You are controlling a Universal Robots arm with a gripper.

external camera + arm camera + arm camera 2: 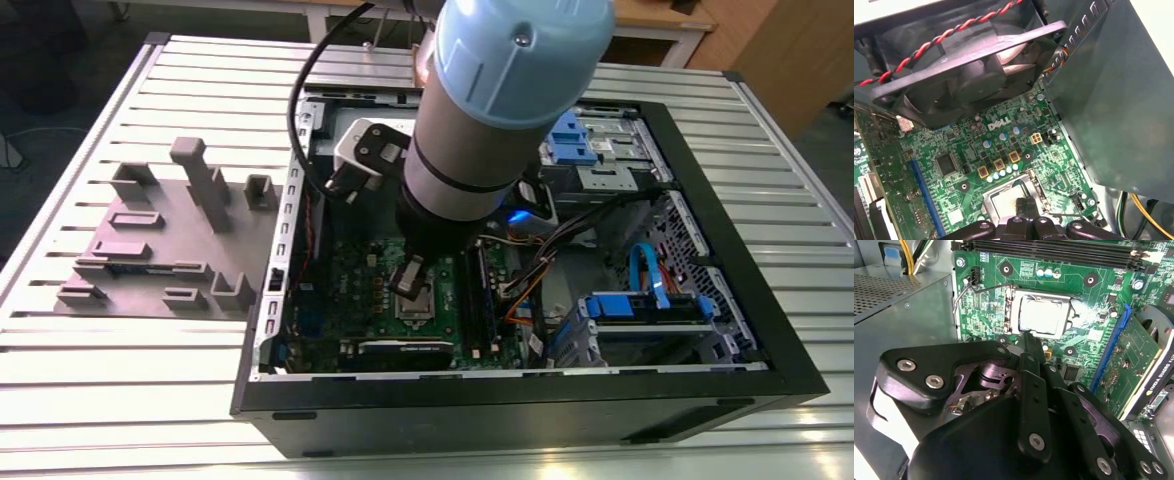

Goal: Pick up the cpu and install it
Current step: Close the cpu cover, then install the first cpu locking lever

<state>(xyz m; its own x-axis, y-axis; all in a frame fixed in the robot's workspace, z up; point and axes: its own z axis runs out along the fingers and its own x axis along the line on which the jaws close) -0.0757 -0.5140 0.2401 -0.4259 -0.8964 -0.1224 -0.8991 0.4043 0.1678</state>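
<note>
The hand (1028, 336), closed narrow and apparently gripping nothing, meets the edge of the cpu (1046, 315) lying in the socket (1041, 292); an off-centre push could tilt it and damage the contacts beneath.

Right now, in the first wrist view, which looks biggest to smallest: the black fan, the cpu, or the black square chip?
1. black fan, though it sits nearer the camera.
2. cpu, partly hidden by the gripper.
3. black square chip.

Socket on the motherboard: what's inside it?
A silvery cpu lies inside the frame of the socket. The gripper covers part of one edge; whatever lies under the cpu is hidden.
</note>
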